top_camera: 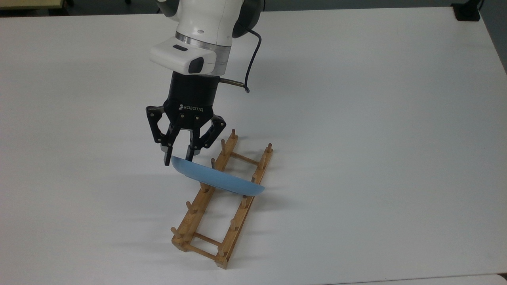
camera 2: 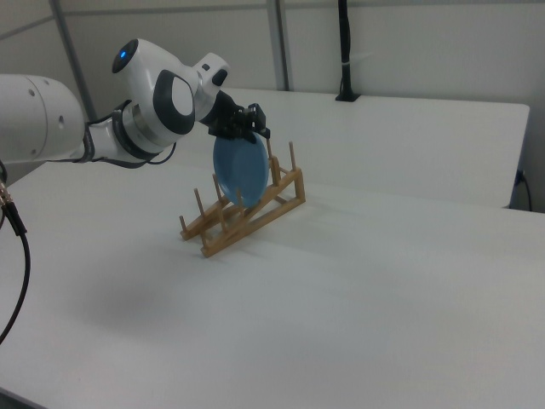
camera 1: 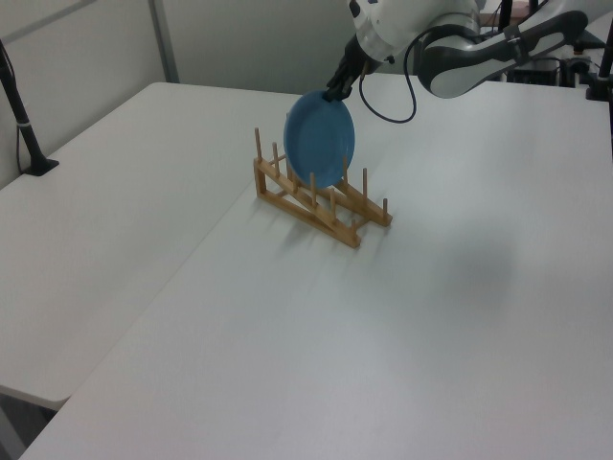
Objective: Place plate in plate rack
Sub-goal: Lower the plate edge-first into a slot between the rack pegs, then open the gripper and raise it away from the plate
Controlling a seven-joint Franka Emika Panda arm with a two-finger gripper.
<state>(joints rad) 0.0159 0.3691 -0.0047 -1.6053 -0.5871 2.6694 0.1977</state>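
- The gripper [top_camera: 179, 158] hung over the near-left end of the plate's rim in the top view, its two fingers [top_camera: 167, 155] spread apart with a clear gap between them, one on either side of the rim.
- Whether the fingers touched the rim could not be told; they were not pinched on it.
- The plate [top_camera: 216, 179] stood on edge in the plate rack [top_camera: 222, 202], set across both rails between pegs, in the half of the rack nearer the arm.
- In the top view the plate showed as a thin light-blue sliver running from the gripper down toward the top view's right, crossing the rack at a slant.
- In the left view the plate [camera 1: 321, 140] stood nearly upright, its blue face turned to the camera, with pegs of the plate rack [camera 1: 321, 196] on either side of it and the gripper [camera 1: 337, 88] at its upper edge.
- In the right view the plate [camera 2: 239, 171] leaned a little toward the arm, with the gripper [camera 2: 244, 125] at its top and the plate rack [camera 2: 243, 213] beneath.
- The rack lay on the white surface [top_camera: 376, 118], well apart from every edge.
- A black cable [top_camera: 250, 59] curved from the arm's wrist to the gripper body.
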